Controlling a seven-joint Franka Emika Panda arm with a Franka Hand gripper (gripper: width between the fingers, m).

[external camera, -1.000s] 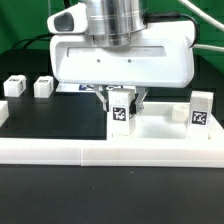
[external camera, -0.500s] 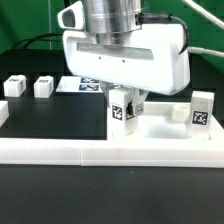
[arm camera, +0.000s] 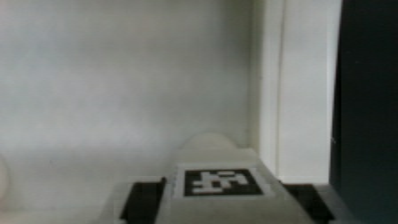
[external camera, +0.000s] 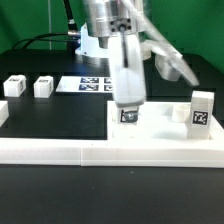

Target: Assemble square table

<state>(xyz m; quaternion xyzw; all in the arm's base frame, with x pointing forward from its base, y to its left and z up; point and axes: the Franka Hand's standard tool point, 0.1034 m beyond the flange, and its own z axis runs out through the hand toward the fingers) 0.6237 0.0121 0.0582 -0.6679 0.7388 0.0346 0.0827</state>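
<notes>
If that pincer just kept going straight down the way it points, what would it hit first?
The pincer holds a small white leg, pointing down. Right below lies the white tabletop, so the leg would meet that first; whether they touch now I cannot tell.

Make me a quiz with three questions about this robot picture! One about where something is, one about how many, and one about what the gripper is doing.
1. Where are the two loose legs?
A. stacked on each other
B. on the black table, at the exterior view's left
C. hanging in the air

2. How many legs show in the exterior view?
A. two
B. six
C. four

3. What is the gripper doing?
A. shut on a leg
B. open and empty
C. out of sight

Answers:
1 B: they sit side by side on the dark surface.
2 C: two loose ones, the held leg and the upright leg at the exterior view's right.
3 A: the tagged leg sits between its fingers.
</notes>
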